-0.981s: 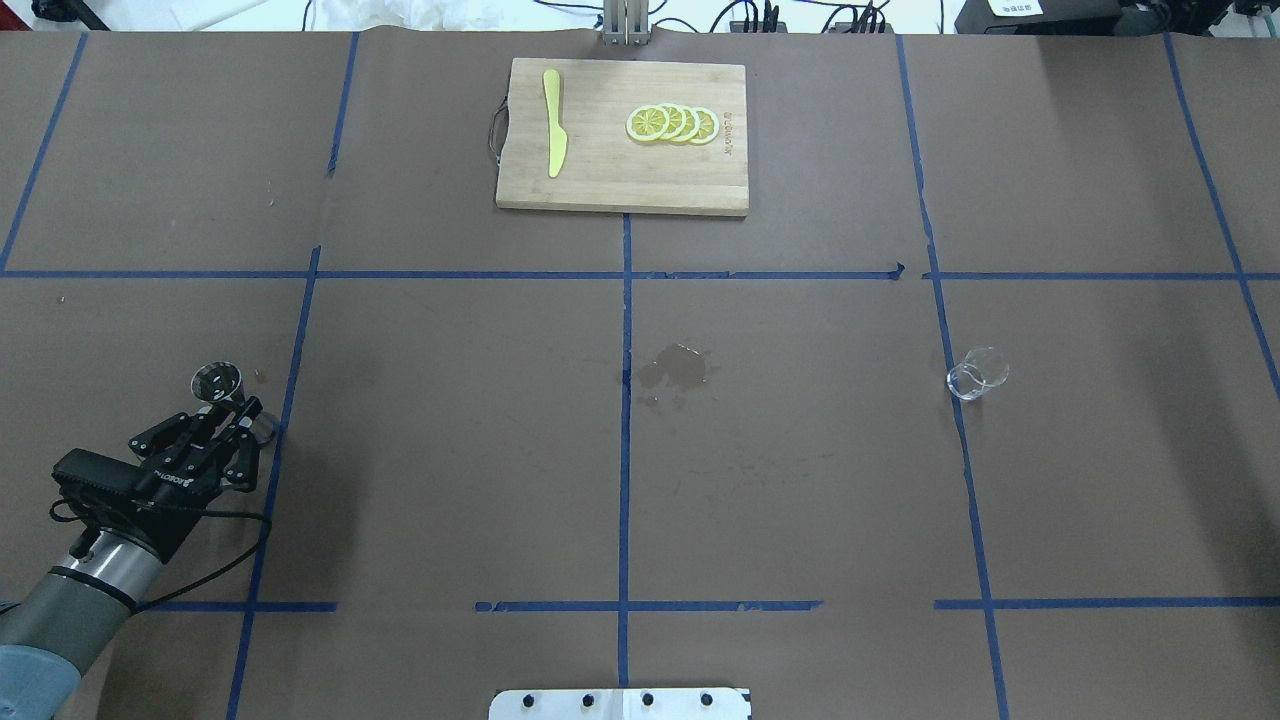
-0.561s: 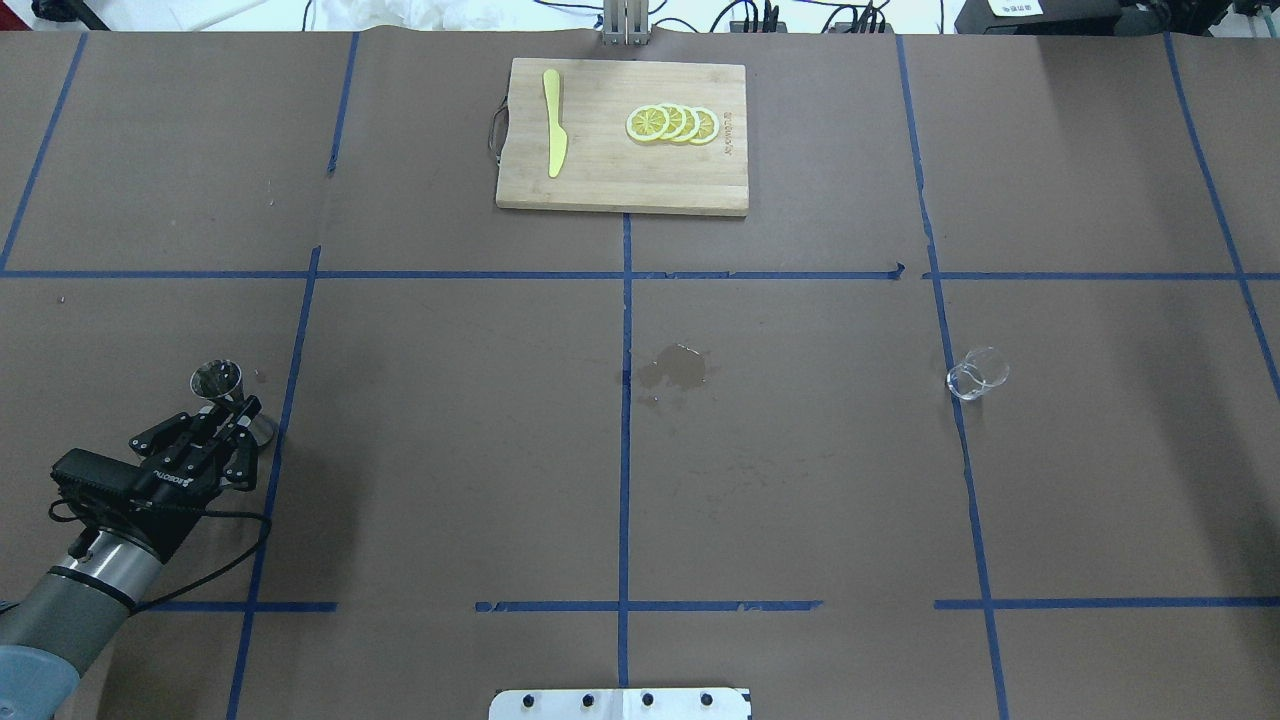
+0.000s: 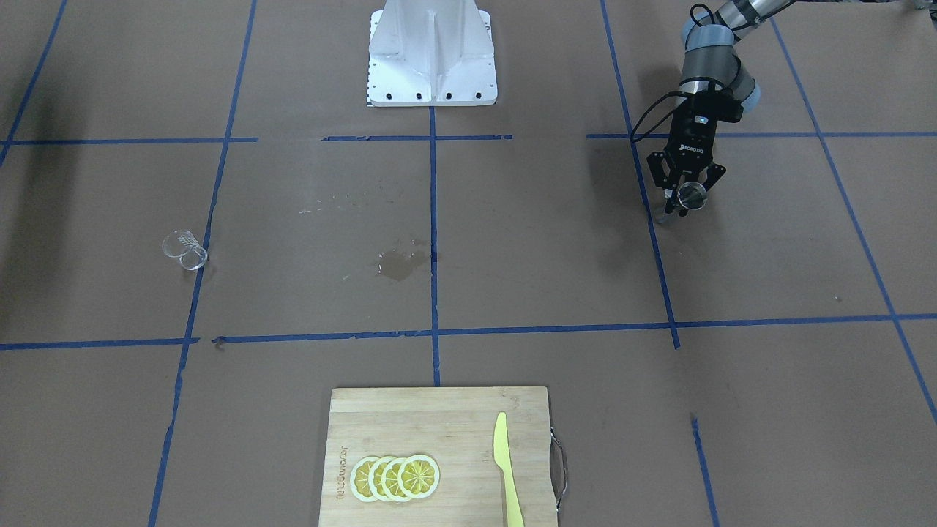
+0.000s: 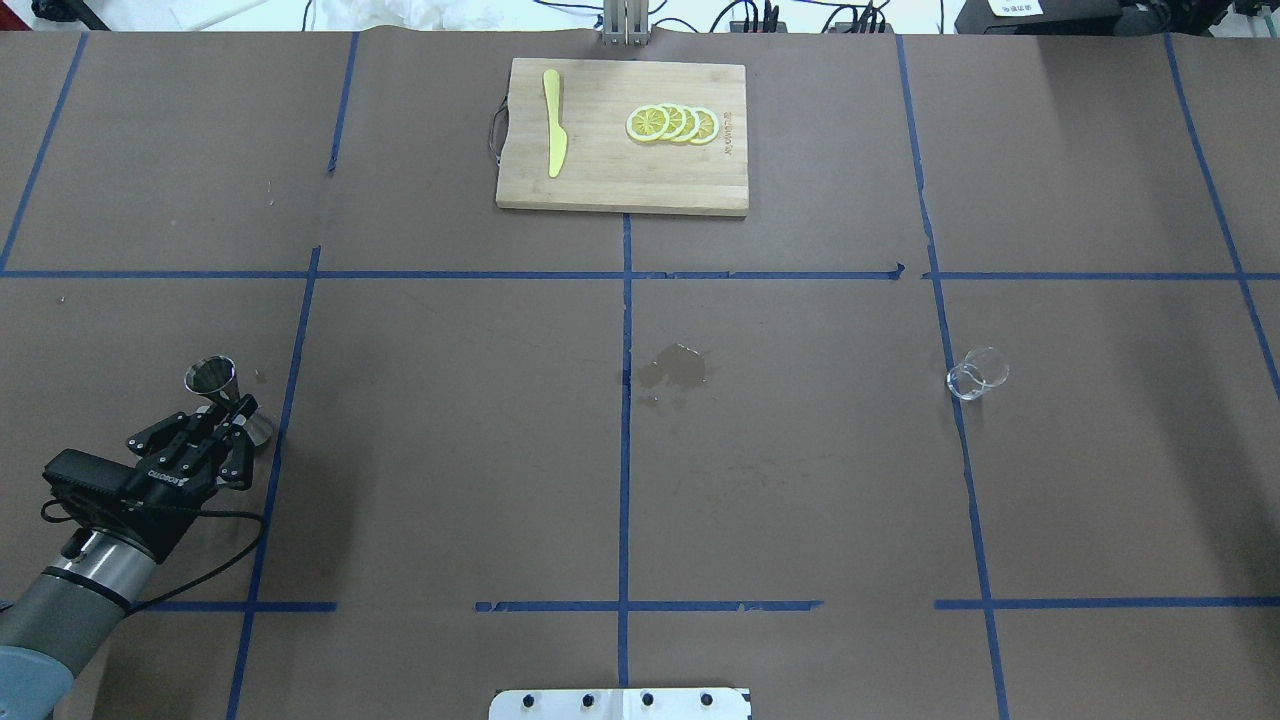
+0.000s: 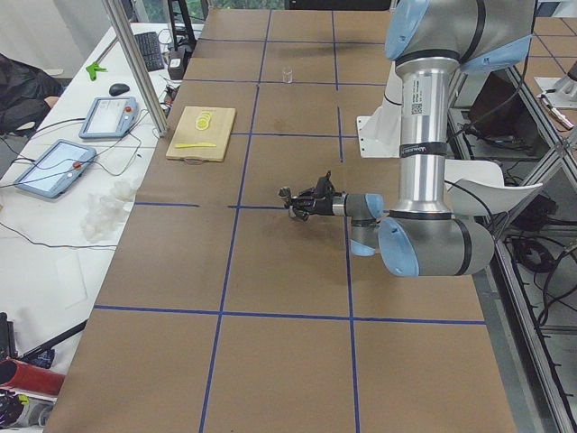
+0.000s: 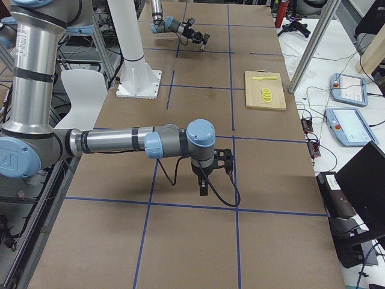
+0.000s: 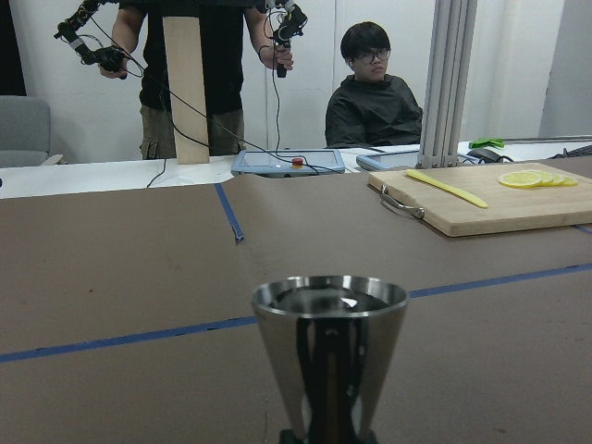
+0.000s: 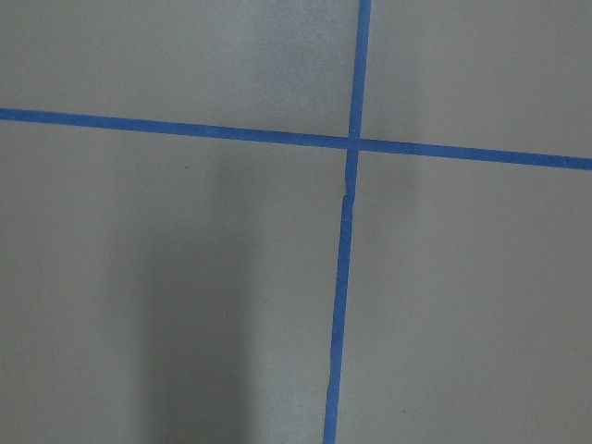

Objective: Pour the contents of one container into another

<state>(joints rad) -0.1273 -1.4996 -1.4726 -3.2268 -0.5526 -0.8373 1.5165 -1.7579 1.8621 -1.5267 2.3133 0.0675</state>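
The silver hourglass jigger (image 4: 211, 377) is at the table's left side, with my left gripper (image 4: 237, 414) shut on its narrow waist. The left wrist view has the jigger (image 7: 328, 340) upright and close, its mouth shiny and dark inside. From across the table the jigger (image 3: 691, 195) sits between the black fingers (image 3: 667, 189). The clear glass cup (image 4: 977, 373) stands alone far to the right, beside a blue tape line; it is also the cup (image 3: 184, 249) seen from the front. My right gripper (image 6: 205, 179) hangs low over bare table, and I cannot tell if it is open.
A wooden cutting board (image 4: 600, 185) at the far middle carries a yellow knife (image 4: 553, 124) and lemon slices (image 4: 672, 124). A wet stain (image 4: 678, 366) marks the table's centre. The robot's white base plate (image 3: 432, 80) is at the near edge. Operators stand beyond the far edge.
My left gripper has closed slightly more on the jigger; the jigger's top has shifted a little to the left. The glass cup has not moved.
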